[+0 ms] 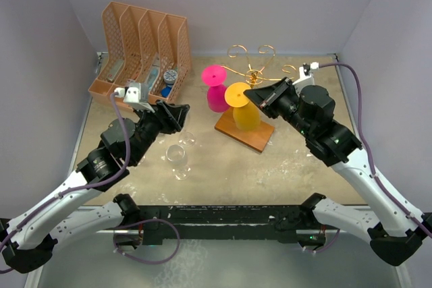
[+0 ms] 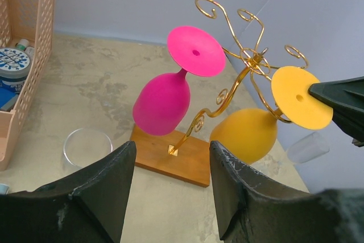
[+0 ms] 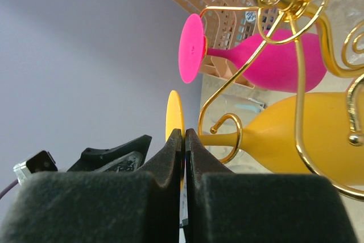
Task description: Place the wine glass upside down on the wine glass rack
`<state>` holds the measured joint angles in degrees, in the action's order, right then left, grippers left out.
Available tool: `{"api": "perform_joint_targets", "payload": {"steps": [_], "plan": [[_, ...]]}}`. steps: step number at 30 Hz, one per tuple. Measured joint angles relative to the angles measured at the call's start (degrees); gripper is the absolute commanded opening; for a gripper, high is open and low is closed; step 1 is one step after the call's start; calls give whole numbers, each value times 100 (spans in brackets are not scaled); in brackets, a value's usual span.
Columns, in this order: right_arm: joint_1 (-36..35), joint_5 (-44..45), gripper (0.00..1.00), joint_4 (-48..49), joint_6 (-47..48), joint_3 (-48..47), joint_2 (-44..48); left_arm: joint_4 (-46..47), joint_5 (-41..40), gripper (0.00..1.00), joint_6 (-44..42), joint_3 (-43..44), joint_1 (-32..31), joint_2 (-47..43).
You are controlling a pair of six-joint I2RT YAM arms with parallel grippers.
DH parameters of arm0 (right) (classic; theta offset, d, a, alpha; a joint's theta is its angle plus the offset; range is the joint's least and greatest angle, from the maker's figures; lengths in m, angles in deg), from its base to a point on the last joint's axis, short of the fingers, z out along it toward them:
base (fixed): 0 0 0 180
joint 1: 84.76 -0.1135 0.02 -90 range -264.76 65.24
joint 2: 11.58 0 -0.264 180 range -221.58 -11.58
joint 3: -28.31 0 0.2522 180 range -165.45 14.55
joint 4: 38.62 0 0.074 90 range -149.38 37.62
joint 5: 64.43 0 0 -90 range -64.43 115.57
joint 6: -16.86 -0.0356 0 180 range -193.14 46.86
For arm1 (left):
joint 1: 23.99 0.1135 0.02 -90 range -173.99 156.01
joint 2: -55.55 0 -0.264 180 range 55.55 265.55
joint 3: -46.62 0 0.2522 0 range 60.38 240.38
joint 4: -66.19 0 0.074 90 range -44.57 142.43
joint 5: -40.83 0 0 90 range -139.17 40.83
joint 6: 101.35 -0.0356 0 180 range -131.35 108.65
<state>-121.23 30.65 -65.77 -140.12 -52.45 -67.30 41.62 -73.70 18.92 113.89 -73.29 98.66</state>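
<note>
Wine glass (image 1: 245, 114), the yellow one, hangs bowl-down on the wine glass rack (image 1: 255, 72), its stem caught in one of the curled gold arms and its flat foot turned up and tilted towards the left side. Beneath everything lies the table (image 1: 304, 160), mottled beige, walled in by pale panels. At its far left corner stands an orange file organizer (image 1: 135, 32) with several slots; a round tin (image 1: 170, 75) with a blue and white lid sits in a near slot. The rack rises from the middle of the far half on a rectangular wooden base (image 1: 253, 136), set at an angle to the table edge, the wire spirals spreading from a central post. The right gripper (image 1: 255, 94) reaches in from the right, its fingers pressed together with the rim of the yellow foot pinched between them. The left gripper (image 2: 172, 157) hovers over the left part of the table, aimed at the rack, its fingers half open with nothing between them. A pink glass (image 1: 216, 89) hangs upside down on the rack too, just left of the yellow one, foot uppermost. A clear glass (image 1: 179, 156) rests on the table near the left gripper, apart from the rack.
</note>
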Motion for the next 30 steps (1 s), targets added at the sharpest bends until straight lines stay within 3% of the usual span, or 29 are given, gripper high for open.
{"api": "perform_joint_targets", "payload": {"steps": [10, 21, 30], "plan": [[0, 634, 11, -125, 26, 7, 55, -17, -129, 52, 17, 0, 0, 0], [0, 1078, 50, -326, 149, 7, 61, -131, -289, 54, 15, 0, 0, 44], [-2, 1327, 67, -348, 398, -98, 232, -632, -627, 61, 17, 120, 0, 459]]}}
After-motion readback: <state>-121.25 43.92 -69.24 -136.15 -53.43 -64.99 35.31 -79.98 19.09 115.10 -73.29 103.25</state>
